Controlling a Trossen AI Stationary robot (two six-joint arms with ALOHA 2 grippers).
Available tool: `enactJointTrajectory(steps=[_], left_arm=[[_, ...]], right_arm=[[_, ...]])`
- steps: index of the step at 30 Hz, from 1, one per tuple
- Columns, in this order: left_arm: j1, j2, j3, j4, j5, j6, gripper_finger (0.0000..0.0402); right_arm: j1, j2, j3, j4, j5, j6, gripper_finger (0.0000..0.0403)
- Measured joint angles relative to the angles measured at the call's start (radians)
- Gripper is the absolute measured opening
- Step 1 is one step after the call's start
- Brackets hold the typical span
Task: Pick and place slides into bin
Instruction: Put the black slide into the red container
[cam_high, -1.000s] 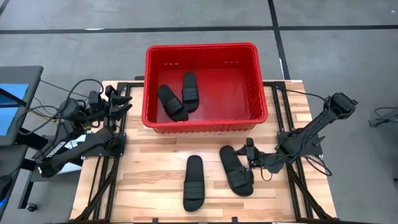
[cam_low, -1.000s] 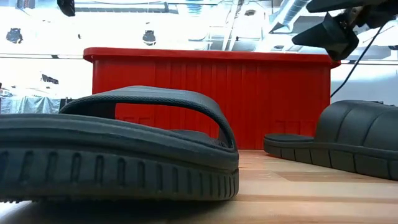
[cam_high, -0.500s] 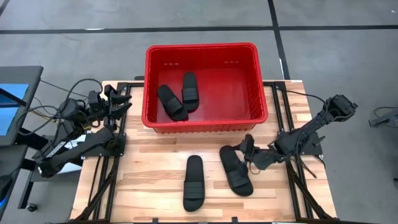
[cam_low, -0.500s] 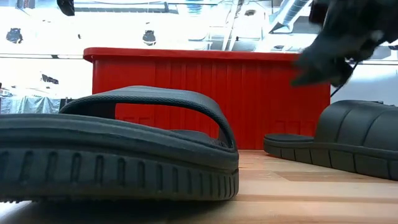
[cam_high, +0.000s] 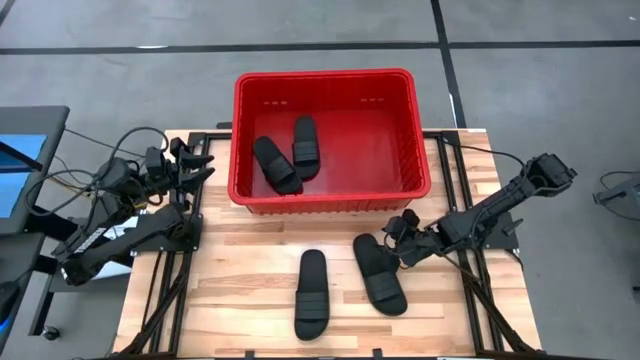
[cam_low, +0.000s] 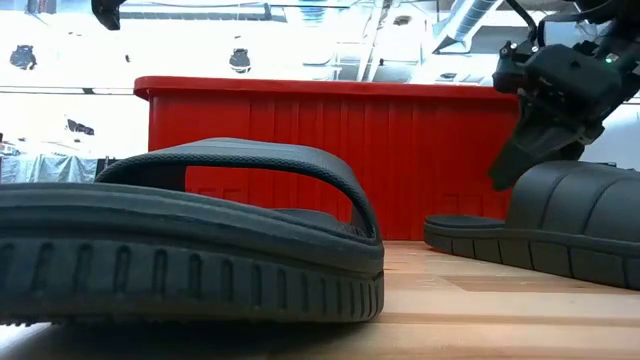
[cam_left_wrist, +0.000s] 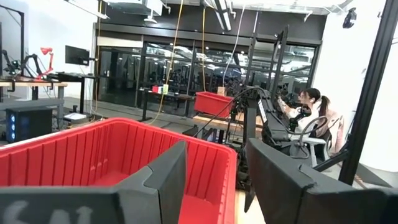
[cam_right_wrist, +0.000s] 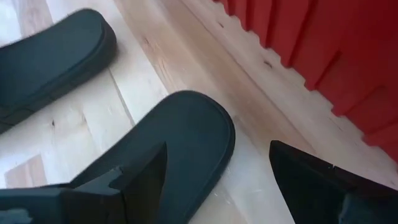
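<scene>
Two black slides lie sole-down on the wooden table: one nearer the middle and one to its right. Two more slides lie on the floor of the red bin at the table's far side. My right gripper is open and tipped down over the right slide's far end, close above it. In the low view it hangs just above that slide. My left gripper is open and empty beside the bin's left wall.
The middle slide fills the low view's foreground. The bin's near wall stands close beyond my right gripper. Bare wood lies at the table's left and between the slides and the bin. Cables run beside both arms.
My right gripper has gone a little toward the far edge and down, tipping its fingers toward the right slide's far end. The slides have not moved.
</scene>
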Motion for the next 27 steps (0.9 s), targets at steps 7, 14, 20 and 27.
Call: enactJointTrajectory(steps=[7, 14, 20, 27], left_arm=[[0.000, 0.000, 0.000, 0.011, 0.024, -0.002, 0.0158], [0.000, 0.000, 0.000, 0.013, 0.025, -0.002, 0.0157], [0.000, 0.000, 0.000, 0.014, 0.025, -0.002, 0.0157], [0.000, 0.000, 0.000, 0.013, 0.025, -0.008, 0.0157]], right_arm=[[-0.004, 0.001, 0.000, -0.040, -0.032, -0.002, 0.0276], [-0.012, 0.110, 0.000, 0.011, -0.056, -0.002, 0.0276], [-0.042, 0.260, 0.000, 0.163, -0.055, -0.034, 0.0276], [-0.083, 0.327, 0.006, 0.203, -0.080, -0.016, 0.0259]])
